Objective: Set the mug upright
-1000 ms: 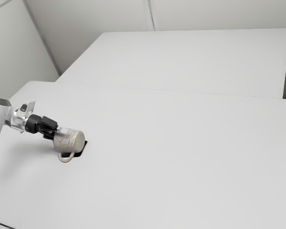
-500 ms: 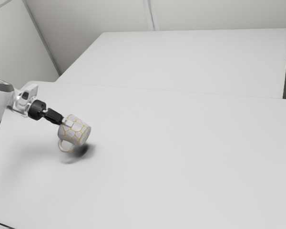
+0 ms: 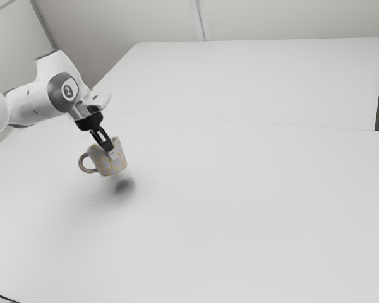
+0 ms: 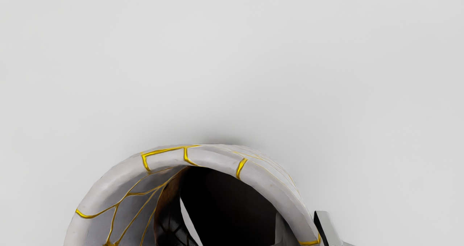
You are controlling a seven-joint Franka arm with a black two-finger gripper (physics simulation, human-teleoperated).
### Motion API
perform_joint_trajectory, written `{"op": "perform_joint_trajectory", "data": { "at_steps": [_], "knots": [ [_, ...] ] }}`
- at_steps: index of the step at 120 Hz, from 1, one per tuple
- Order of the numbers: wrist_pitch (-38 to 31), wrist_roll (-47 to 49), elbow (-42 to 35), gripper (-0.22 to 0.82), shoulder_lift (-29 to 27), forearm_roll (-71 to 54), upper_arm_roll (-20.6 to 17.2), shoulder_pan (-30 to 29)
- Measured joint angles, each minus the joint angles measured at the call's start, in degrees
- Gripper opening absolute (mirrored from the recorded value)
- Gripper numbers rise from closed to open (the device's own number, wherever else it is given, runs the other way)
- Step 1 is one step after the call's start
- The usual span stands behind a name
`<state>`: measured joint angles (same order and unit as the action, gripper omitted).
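The white table (image 3: 240, 221) spreads across the exterior view, and a second pale surface (image 3: 252, 76) lies beyond it toward twelve o'clock. The arm (image 3: 63, 91) comes in from nine o'clock, rises to a bend near ten o'clock, then turns down toward the table. Its hand slants, with the fingers running down toward five o'clock.

The mug (image 3: 103, 165), pale with gold lines, is in the air above the table, to the nine o'clock side of the exterior view's middle. It is near upright but tilted, its mouth upward and leaning toward eleven o'clock, its base toward five. The handle (image 3: 83, 163) sticks out toward nine o'clock.

The gripper (image 3: 114, 155) has the mug by its wall: in the wrist view one of the fingers (image 4: 328, 229) is outside the mug and the other is inside, with the wall pinched between them close to the rim (image 4: 214, 159). They stand only a narrow gap apart, about the wall's own thickness. The wrist view looks into the mug's dark inside, where gold lines also run.

A soft shadow (image 3: 124, 186) falls on the table below the mug, toward five o'clock from it. A thin dark line (image 3: 3, 297) crosses the exterior view's corner between seven and eight o'clock.
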<state>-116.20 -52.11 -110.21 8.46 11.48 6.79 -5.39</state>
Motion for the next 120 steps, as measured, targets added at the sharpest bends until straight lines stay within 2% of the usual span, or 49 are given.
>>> {"op": "perform_joint_trajectory", "data": {
  "at_steps": [12, 33, 56, 63, 77, 88, 104, 120],
  "knots": [
    [-5.64, 4.96, -1.41, -0.18, 0.34, -4.88, -1.11, 0.97],
    [-15.59, 13.28, -9.74, -0.16, -0.94, -7.62, -2.21, 1.64],
    [-21.79, 20.22, -14.30, -0.10, -0.92, -8.22, -3.22, 1.90],
    [-22.80, 21.81, -14.83, -0.03, -0.51, -8.15, -3.46, 1.89],
    [-24.12, 24.50, -15.11, 0.22, -0.16, -8.04, -4.17, 1.84],
    [-24.62, 26.25, -15.02, 0.35, -0.66, -8.00, -4.60, 2.02],
    [-23.07, 28.17, -13.10, 0.47, -3.49, -7.95, -4.78, 1.95],
    [-14.83, 29.83, -2.74, 0.53, -3.06, -6.53, -4.86, 1.83]
  ]
}}
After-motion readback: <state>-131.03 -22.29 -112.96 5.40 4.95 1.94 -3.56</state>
